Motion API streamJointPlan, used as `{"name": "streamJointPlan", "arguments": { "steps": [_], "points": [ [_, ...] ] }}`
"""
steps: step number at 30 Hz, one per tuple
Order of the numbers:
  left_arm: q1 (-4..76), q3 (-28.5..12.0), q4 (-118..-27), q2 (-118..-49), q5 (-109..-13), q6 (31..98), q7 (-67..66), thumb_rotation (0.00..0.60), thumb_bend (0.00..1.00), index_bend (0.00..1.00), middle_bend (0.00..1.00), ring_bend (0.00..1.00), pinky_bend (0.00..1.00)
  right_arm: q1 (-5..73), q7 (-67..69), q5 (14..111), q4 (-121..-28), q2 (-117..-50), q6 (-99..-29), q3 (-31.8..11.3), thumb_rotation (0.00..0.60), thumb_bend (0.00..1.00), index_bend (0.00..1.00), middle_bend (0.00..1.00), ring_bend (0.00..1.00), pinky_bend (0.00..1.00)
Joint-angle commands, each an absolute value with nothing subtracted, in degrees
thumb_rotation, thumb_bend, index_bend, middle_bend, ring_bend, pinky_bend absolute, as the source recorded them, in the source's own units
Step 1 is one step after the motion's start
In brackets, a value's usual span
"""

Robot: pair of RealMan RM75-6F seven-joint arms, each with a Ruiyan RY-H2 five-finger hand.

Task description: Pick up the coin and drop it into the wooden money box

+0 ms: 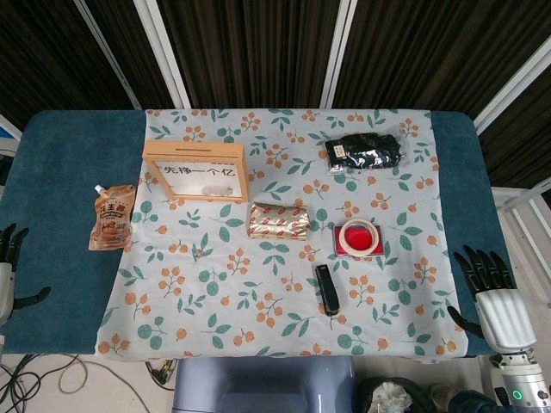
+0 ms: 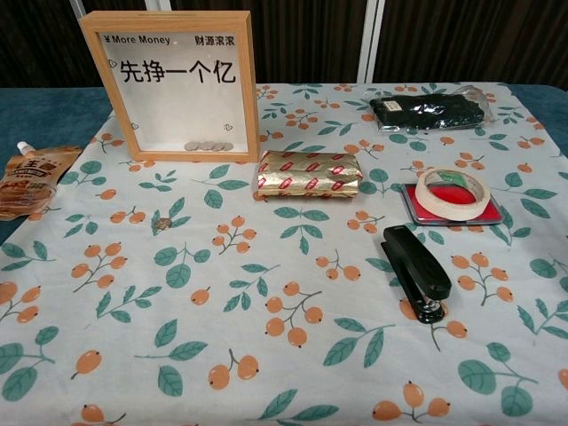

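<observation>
One coin (image 2: 161, 224) to fetch: it lies flat on the floral cloth, left of centre, in front of the wooden money box (image 2: 169, 84) and well apart from it, between the box and the near table (image 1: 65, 155) edge. In the head view it is a speck around the leaf print, hard to separate from the pattern.

Handling, as I judge it: thin, rigid, light, smooth metal, flush to the fabric. No edge to get under, so a pinch across the rim from above is the only real hold; the cloth may bunch a little and help tip it up. It could slip out of a loose pinch.

Left robot hand (image 1: 9, 258) sits at the left table edge, fingers apart, holding nothing. Right robot hand (image 1: 491, 292) rests at the right edge, fingers spread, also empty. Neither shows in the chest view.

Poorly seen:
- Left hand is cut by the frame, only part visible.
- Box slot: a dark line on the top edge in the head view is probably it (not sure).
- Several coins already lie at the bottom of the box behind the clear pane.

Clutter nearby but not in the path: sauce pouch (image 2: 31, 177), gold packet (image 2: 306, 173), stapler (image 2: 415, 271), tape roll (image 2: 453, 193).
</observation>
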State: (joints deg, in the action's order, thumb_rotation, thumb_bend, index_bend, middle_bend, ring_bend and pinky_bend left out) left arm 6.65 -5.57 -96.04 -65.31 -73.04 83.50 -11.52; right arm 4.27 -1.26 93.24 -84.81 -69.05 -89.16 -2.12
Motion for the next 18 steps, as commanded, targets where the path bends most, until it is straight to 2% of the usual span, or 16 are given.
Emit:
{"name": "streamJointPlan", "arguments": {
  "steps": [1, 18],
  "points": [
    [6.6, -5.5, -96.0, -65.3, -73.0, 83.3, -11.5, 0.600, 0.06, 0.11, 0.00, 0.00, 0.00, 4.4, -1.4, 93.3, -84.9, -68.9, -88.8, -1.9, 0.600, 0.30, 0.00, 0.00, 0.00, 0.00],
    [7.1, -5.9, -95.8, -65.7, -71.7, 81.5, -11.6, 0.600, 0.07, 0.14, 0.00, 0.00, 0.00, 4.5, -2.7, 92.4, -85.6, -68.1, -88.4, -2.2, 0.600, 0.30, 0.00, 0.00, 0.00, 0.00]
  ]
}}
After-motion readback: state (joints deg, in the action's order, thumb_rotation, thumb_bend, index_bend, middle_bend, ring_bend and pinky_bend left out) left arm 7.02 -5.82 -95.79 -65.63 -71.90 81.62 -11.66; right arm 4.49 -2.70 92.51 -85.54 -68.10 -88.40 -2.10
